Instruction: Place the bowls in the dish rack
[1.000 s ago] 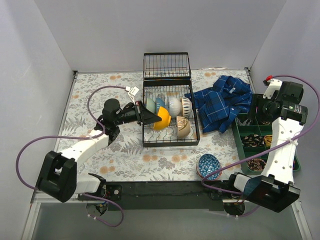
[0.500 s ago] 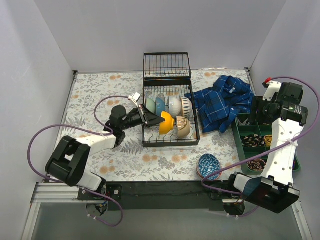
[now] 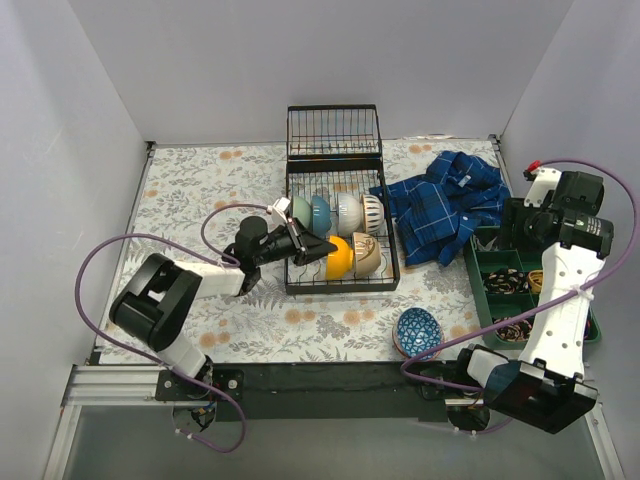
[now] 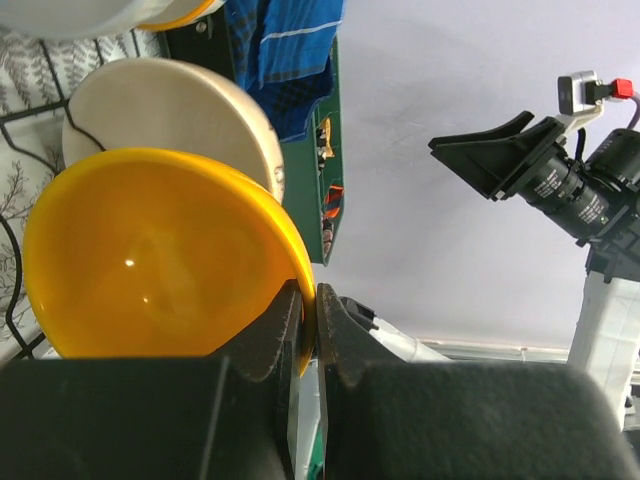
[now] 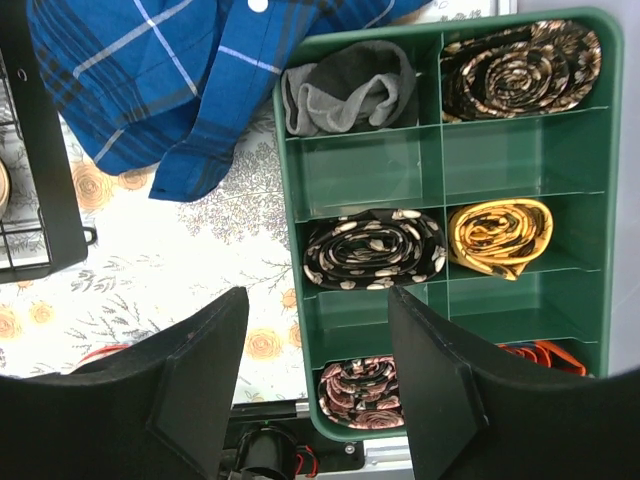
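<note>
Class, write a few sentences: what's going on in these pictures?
The left gripper pinches the rim of a yellow bowl, holding it on edge in the dish rack beside a cream bowl. More bowls stand in the row behind. A blue patterned bowl sits on the table, not yet loaded. The right gripper hangs open above a green tray of rolled ties.
</note>
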Action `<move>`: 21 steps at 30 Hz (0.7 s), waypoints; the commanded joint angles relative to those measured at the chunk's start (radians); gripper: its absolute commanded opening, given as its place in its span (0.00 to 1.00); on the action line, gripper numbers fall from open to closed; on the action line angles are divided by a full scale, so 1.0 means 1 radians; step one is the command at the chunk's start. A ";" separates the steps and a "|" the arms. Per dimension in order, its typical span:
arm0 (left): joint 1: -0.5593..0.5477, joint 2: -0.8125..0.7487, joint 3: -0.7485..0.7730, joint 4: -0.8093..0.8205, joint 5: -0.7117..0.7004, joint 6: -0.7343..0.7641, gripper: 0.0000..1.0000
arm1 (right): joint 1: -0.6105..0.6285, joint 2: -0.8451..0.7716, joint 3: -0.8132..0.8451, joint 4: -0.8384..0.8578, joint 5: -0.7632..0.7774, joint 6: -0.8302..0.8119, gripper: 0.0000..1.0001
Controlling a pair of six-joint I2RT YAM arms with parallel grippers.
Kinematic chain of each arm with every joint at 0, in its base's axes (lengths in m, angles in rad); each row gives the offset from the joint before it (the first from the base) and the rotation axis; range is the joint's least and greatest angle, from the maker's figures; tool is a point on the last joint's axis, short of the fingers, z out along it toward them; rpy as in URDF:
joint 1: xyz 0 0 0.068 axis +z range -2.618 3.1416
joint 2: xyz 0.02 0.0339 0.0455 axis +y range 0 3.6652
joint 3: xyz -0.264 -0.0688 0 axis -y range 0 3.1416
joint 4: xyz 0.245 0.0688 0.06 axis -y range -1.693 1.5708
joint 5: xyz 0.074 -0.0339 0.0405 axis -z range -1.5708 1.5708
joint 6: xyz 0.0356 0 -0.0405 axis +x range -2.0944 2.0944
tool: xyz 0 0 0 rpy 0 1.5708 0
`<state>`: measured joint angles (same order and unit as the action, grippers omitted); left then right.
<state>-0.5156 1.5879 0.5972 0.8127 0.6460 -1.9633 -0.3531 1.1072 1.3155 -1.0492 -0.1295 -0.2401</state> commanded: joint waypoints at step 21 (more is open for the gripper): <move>-0.052 0.179 0.078 0.126 -0.037 -0.124 0.00 | -0.003 -0.033 -0.059 0.003 0.011 -0.011 0.66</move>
<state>-0.5625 1.7638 0.6708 0.9096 0.6155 -2.0048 -0.3534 1.0863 1.2598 -1.0527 -0.1211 -0.2424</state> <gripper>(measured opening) 0.054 0.665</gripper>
